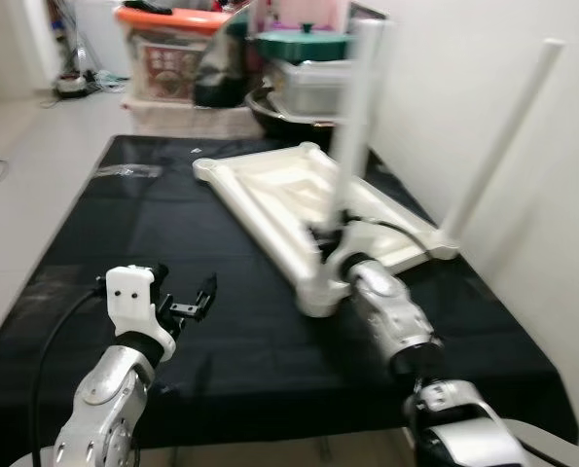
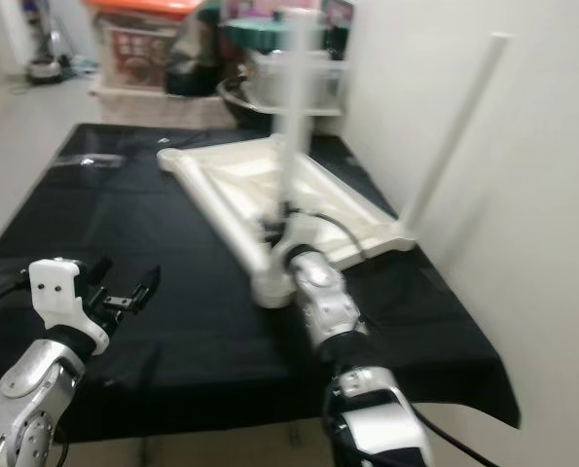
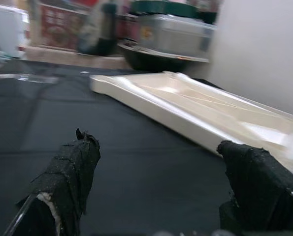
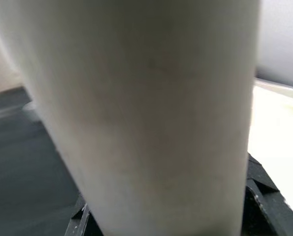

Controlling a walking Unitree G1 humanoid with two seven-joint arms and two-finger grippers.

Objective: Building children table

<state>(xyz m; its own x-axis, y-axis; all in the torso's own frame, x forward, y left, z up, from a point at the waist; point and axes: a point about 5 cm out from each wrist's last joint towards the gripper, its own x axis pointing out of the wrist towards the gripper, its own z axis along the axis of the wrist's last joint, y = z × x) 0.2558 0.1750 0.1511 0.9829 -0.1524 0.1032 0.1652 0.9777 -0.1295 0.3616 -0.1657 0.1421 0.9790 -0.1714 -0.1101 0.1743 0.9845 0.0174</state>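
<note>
Right wrist view: table leg point(image 4: 146, 118) hides right gripper point(image 1: 330, 245).

Right gripper point(image 1: 330, 243) fingers hidden behind the white table leg point(image 1: 355, 122) it holds; leg motion-blurred, its top just inside the frame edge. In the right wrist view the leg point(image 4: 151, 113) blocks nearly everything. Bins point(image 1: 177, 49) at the back are soft, labels unreadable. A small, possibly clear-plastic item point(image 1: 128, 170) on the black mat point(image 1: 94, 253) is too small to identify.
</note>
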